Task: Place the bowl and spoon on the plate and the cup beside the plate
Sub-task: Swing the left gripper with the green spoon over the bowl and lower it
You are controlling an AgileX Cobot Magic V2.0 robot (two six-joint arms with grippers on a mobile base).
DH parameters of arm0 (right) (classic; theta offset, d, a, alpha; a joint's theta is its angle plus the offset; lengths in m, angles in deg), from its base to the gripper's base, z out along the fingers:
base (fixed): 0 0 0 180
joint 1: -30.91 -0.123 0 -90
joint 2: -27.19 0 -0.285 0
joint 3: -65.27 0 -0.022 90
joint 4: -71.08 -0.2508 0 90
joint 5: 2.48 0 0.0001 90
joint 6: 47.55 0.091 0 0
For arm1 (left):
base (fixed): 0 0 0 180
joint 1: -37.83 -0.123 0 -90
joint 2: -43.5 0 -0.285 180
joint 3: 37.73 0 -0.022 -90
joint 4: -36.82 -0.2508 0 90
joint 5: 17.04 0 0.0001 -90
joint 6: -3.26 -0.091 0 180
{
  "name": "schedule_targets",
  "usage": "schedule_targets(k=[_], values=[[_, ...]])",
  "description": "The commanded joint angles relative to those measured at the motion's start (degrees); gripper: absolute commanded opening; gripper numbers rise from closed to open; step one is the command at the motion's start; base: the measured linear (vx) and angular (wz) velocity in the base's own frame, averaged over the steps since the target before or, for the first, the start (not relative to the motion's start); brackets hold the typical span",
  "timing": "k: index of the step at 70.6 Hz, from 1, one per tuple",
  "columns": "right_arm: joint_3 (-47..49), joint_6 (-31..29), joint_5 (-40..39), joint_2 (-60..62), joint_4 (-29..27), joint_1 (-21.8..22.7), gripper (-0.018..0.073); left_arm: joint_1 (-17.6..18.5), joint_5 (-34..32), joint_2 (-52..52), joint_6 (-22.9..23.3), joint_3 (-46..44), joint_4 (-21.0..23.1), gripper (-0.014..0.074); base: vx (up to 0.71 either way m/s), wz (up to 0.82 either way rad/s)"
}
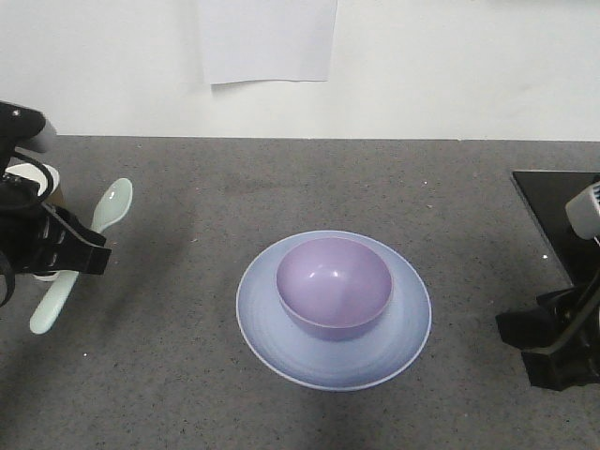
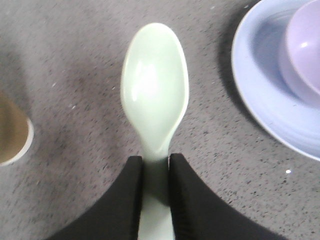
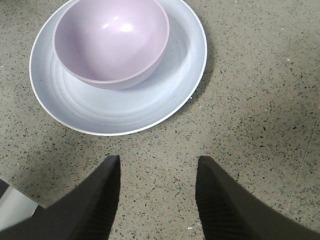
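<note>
left gripper (image 2: 155,167) is seen clamped on the handle of the spoon (image 2: 155,85), its two black fingers (image 2: 125,200) pressed against either side of the pale green stem just below the scoop. the scoop is turned hollow side up and pointed away from the wrist camera. in the front view the spoon is shown at the left side of the grey speckled table (image 1: 234,187), well apart from the plate (image 1: 281,342); whether any part of it touches the table cannot be told. the cup (image 2: 11,132) is placed upright near the spoon, on the side away from the plate, and in the front view it is largely hidden behind the left arm. the bowl (image 1: 333,281) is seated upright on the plate, a little toward the plate's far side, near the middle of the table. right gripper (image 3: 157,165) is held with its dark fingers (image 3: 100,200) spread apart and nothing between them, over bare table just short of the plate's rim. a white sheet (image 1: 267,37) is seen on the wall behind, and a black panel (image 1: 548,206) lies at the table's right edge.
</note>
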Motion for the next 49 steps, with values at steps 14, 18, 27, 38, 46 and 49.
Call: schedule_targets(k=[14,18,27,38,46,49], values=[[1.4,-0.3,-2.8,0.5,-0.5,0.1,0.0342,1.4,-3.2,-1.0,-19.7,-4.3,16.6,0.0084,0.0,0.0],[1.4,-0.3,-2.8,0.5,-0.5,0.1,0.0342,2.7,-2.9,-2.1,-22.2,-5.7,18.2,0.0086,0.0,0.0],[1.4,-0.3,-2.8,0.5,-0.5,0.1,0.0342,7.0,-1.6,-5.4,-24.4,-9.1,18.5,0.0094,0.0,0.0],[1.4,-0.3,-2.8,0.5,-0.5,0.1,0.0342,12.5,-0.4,-10.9,-24.7,-13.9,14.9,0.0097,0.0,0.0],[1.4,-0.3,-2.8,0.5,-0.5,0.1,0.0342,16.6,-0.4,-14.7,-24.6,-17.4,10.5,0.0099,0.0,0.0],[1.4,-0.3,-2.8,0.5,-0.5,0.1,0.0342,18.4,-0.3,-16.2,-24.6,-18.6,9.1,0.0101,0.0,0.0]])
